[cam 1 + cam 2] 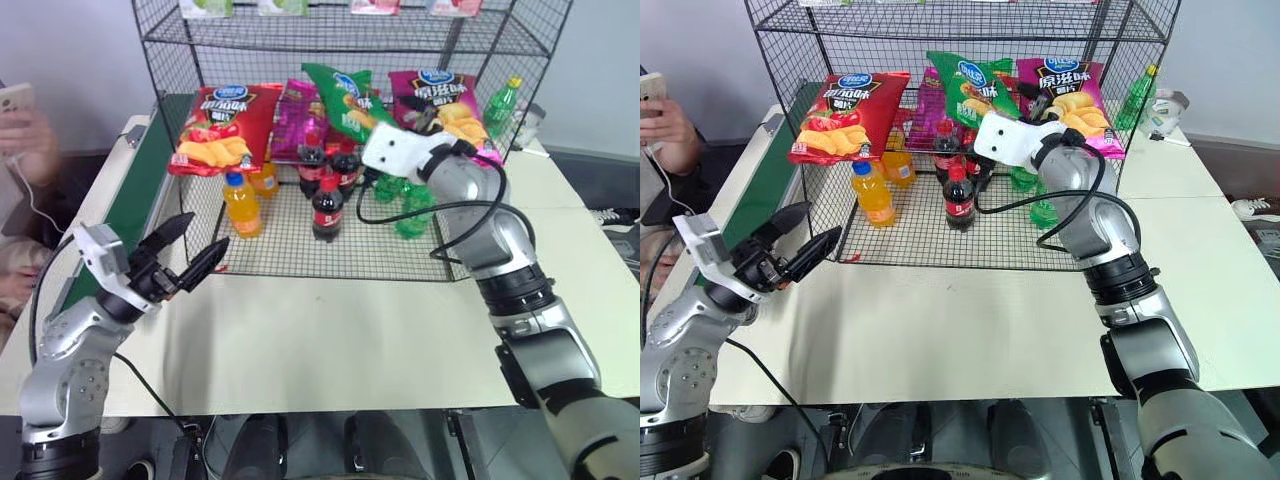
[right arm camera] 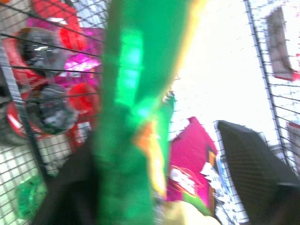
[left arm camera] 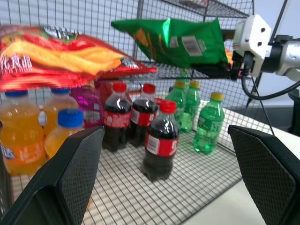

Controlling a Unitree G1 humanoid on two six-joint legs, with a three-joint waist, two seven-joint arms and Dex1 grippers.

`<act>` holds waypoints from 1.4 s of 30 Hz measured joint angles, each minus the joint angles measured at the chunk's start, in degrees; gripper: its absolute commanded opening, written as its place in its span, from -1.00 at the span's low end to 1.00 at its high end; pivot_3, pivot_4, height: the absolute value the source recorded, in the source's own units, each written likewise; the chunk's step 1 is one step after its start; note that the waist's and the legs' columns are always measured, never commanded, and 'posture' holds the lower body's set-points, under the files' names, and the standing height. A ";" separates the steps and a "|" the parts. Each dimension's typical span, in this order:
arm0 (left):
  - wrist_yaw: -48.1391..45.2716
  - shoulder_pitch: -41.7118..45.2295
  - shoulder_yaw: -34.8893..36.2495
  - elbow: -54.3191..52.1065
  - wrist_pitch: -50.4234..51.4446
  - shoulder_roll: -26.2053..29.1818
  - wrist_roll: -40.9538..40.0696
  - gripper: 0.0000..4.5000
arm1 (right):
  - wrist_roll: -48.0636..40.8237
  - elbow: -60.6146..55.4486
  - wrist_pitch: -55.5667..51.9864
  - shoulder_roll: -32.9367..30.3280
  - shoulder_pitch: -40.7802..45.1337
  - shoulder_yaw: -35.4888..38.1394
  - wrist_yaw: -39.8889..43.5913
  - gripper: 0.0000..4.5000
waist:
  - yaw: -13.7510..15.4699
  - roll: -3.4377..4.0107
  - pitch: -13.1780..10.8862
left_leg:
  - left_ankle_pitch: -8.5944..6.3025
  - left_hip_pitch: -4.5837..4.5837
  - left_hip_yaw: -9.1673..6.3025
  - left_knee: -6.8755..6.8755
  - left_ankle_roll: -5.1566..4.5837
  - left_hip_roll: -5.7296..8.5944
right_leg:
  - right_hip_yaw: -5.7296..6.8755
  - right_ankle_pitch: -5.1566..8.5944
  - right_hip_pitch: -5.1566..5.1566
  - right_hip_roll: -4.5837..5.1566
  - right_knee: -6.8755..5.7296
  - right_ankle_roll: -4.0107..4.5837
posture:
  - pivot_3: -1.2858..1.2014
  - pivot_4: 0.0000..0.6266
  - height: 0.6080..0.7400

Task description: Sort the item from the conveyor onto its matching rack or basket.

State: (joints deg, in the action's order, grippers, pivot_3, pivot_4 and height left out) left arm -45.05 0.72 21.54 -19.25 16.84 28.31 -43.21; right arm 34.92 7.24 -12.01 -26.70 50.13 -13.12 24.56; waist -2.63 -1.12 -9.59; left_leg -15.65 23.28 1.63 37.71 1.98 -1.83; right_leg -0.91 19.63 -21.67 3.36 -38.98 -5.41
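Left gripper (image 1: 190, 250) lower left, fingers spread, empty. Right gripper (image 1: 425, 120) upper centre inside black wire rack (image 1: 300, 255), released, one finger beside green crisps bag (image 1: 345, 95) on shelf between red and pink bags.

Right claw (image 1: 1040, 108) reaches the green crisps bag (image 1: 975, 88) inside the rack (image 1: 940, 30).

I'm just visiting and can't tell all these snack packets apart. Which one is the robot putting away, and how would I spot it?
Look at the black wire rack on the table, at the row of crisps bags above the bottles. The green crisps bag sits in the middle, at the right gripper. Its neighbours are red and pink; it is the only green bag.
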 measured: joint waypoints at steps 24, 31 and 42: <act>0.11 -2.35 -1.29 -0.72 -0.33 -0.24 0.92 1.00 | -30.36 -12.70 -1.40 14.00 -5.35 4.57 8.71 0.97 | 0.09 0.02 -0.01 | -0.04 0.13 -0.03 0.11 -0.06 -0.04 | -0.03 0.00 -0.11 -0.01 -0.10 0.00 | 0.03 -0.52 0.98; 0.52 -2.78 -1.83 -0.61 -0.67 1.55 4.09 1.00 | -53.40 -28.19 -11.18 11.66 -12.58 12.43 16.49 0.97 | 0.47 0.00 0.00 | -0.08 0.10 -0.15 0.12 -0.12 0.00 | 0.08 0.00 0.05 0.08 0.00 0.00 | 0.03 -0.52 0.98; -4.14 -6.46 4.28 4.57 1.98 12.42 5.75 1.00 | -70.10 -32.63 -16.86 -13.55 -44.45 32.16 35.31 0.97 | 0.19 0.04 -0.02 | -0.11 -0.08 -0.14 -0.07 -0.17 0.00 | 0.08 0.01 0.30 0.07 0.34 0.02 | 0.03 -0.52 0.98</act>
State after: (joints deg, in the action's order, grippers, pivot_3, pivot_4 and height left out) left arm -49.19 -5.74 25.82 -14.68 18.82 40.74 -37.46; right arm -35.18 -25.39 -28.87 -40.25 5.68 19.04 59.87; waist -2.43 -1.08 -9.61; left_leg -15.76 23.20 1.50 37.65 1.80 -1.84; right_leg -0.83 19.64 -21.37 3.43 -38.64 -5.39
